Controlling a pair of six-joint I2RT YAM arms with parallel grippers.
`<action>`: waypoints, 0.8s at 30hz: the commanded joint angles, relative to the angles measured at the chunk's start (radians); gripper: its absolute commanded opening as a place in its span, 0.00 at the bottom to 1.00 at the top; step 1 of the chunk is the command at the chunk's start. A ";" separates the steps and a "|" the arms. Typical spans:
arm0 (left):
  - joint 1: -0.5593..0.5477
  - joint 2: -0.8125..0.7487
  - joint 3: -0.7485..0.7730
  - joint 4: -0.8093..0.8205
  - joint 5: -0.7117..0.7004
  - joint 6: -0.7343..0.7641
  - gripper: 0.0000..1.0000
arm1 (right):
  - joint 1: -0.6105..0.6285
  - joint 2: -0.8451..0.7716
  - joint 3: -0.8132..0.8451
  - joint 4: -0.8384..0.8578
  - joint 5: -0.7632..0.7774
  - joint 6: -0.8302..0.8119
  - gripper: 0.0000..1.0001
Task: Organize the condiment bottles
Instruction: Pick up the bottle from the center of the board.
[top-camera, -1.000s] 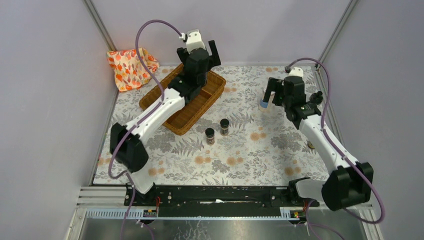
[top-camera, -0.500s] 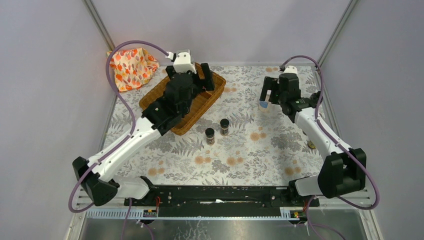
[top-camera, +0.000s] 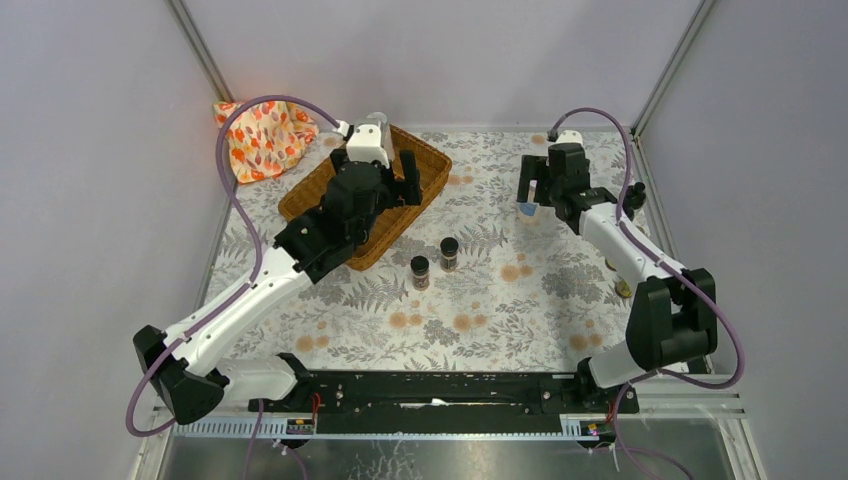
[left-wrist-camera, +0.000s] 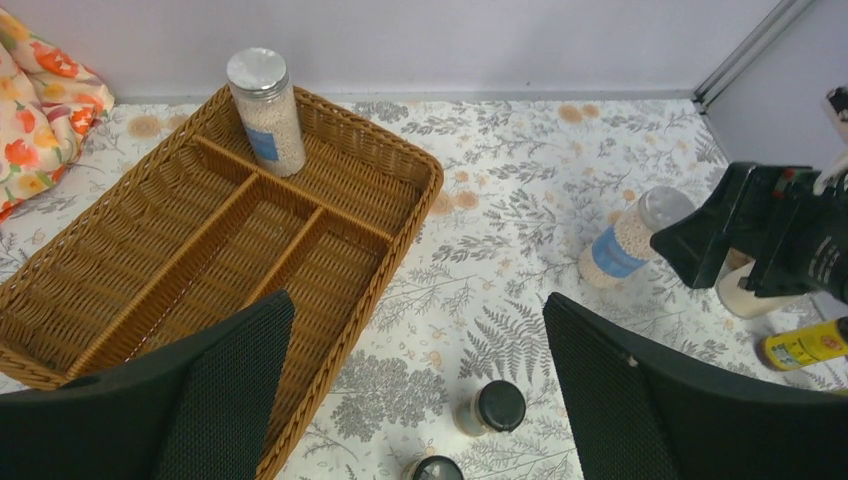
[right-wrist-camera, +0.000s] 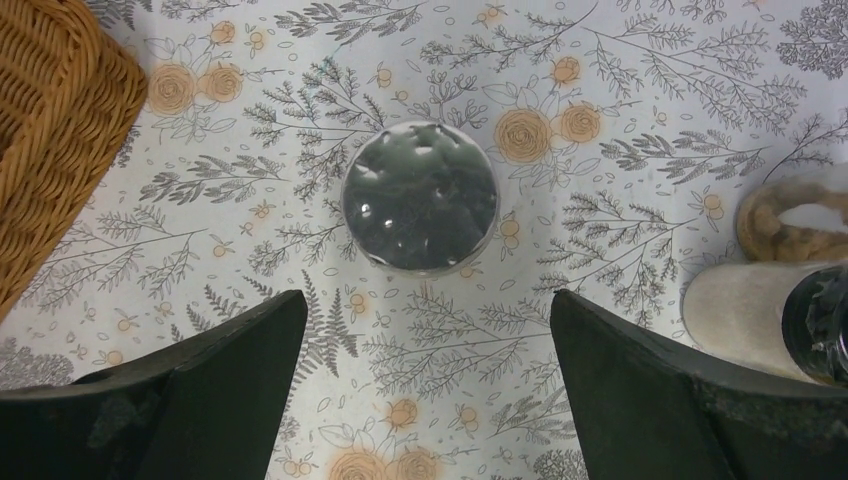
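Flowers and ferns cover the tablecloth (top-camera: 520, 300) that everything sits on. The big brown wicker tray (left-wrist-camera: 120, 262) lies at the back left, split into long boxes by thin walls. An orange cloth (top-camera: 262, 135) is bunched up in the corner behind it.

The left pincer (left-wrist-camera: 415, 390) hangs over the tray's near right edge, with its two black fingers spread wide and nothing in them. The right pincer (right-wrist-camera: 425, 390) is high over the far right of the table. It is spread wide too and holds nothing.

One tall jar (left-wrist-camera: 265, 112), full of white grains and with a silver lid, stands up straight in the tray's far box, well away from the left pincer. A second tall jar (left-wrist-camera: 625, 240) stands on the tablecloth, out of the tray. The right pincer looks straight down on its round lid, which sits just ahead of the gap between the fingers, with nothing touching it.

Two short spice jars (top-camera: 449, 252) with black caps stand side by side just off the tray's right edge. They are below the left pincer, with nothing in between.

A yellow bottle (left-wrist-camera: 805, 345) stands upright near the right edge, past the right pincer.
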 joint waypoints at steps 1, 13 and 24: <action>-0.008 -0.016 -0.021 -0.023 0.018 0.001 0.99 | 0.008 0.041 0.056 0.048 0.057 -0.061 1.00; -0.008 0.001 -0.043 -0.006 0.011 0.028 0.99 | 0.002 0.167 0.133 0.099 0.055 -0.084 1.00; -0.008 0.008 -0.038 -0.003 -0.004 0.055 0.99 | -0.008 0.240 0.196 0.081 0.043 -0.079 0.67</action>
